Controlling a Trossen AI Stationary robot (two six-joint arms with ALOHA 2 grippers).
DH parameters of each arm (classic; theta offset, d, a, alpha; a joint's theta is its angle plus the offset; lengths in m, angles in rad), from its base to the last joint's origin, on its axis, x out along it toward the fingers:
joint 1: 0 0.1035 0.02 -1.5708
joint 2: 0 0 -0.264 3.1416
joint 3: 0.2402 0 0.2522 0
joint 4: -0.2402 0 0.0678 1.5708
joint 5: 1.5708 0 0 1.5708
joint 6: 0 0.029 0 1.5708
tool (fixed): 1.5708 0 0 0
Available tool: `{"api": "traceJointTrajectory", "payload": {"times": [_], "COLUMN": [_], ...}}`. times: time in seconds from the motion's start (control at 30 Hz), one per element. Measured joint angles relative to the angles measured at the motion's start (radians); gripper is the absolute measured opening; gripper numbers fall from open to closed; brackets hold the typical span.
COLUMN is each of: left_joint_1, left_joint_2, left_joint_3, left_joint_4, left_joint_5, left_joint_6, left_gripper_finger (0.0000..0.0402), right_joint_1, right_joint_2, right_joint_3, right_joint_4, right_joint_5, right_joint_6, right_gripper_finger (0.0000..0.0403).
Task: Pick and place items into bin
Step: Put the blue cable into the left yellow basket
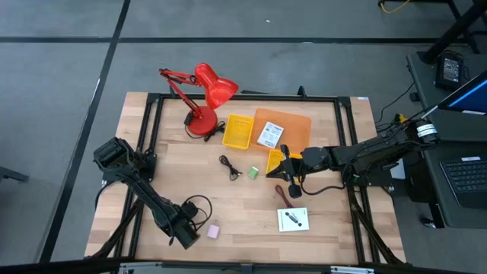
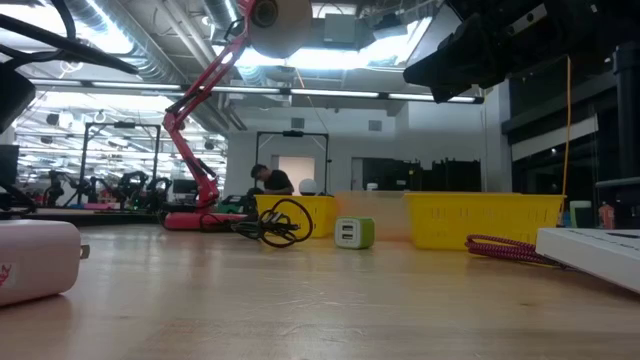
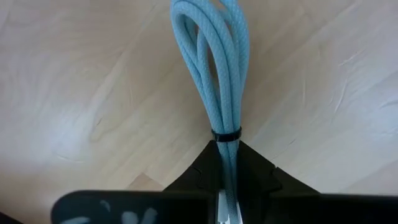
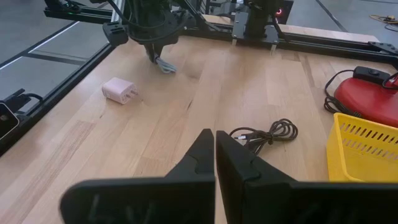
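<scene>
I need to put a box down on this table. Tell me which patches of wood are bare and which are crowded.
Bare: the stretch from the red desk lamp down the table's left side to the left gripper, and the patch between the pink charger and the white card. Crowded: the middle and right, around the yellow bin, black cable, green charger and right gripper.

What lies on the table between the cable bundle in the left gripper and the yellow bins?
The left gripper is shut on the light blue cable bundle at the table's near-left. Toward the yellow bin lie a green charger and a black cable, both low; lifting over should clear them.
</scene>
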Motion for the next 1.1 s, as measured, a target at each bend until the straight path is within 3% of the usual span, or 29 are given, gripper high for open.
{"api": "traceJointTrajectory", "payload": {"times": [0.27,0.8,1.1], "left_joint_1": [0.0,0.001,0.001], "left_joint_2": [-0.053,-0.336,-0.51], "left_joint_3": [-0.004,-0.002,-0.001], "left_joint_4": [-0.016,-0.115,-0.127], "left_joint_5": [-0.075,-0.56,-0.815], "left_joint_6": [0.044,0.329,0.597], "left_gripper_finger": [0.0021,0.0021,0.0021], "right_joint_1": [0.0,0.0,0.0], "right_joint_2": [0.0,0.0,0.0], "right_joint_3": [0.0,0.0,0.0], "right_joint_4": [0.0,0.0,-0.002], "right_joint_5": [0.0,0.0,0.0], "right_joint_6": [0.0,-0.024,-0.029], "right_gripper_finger": [0.0,0.0,0.0]}}
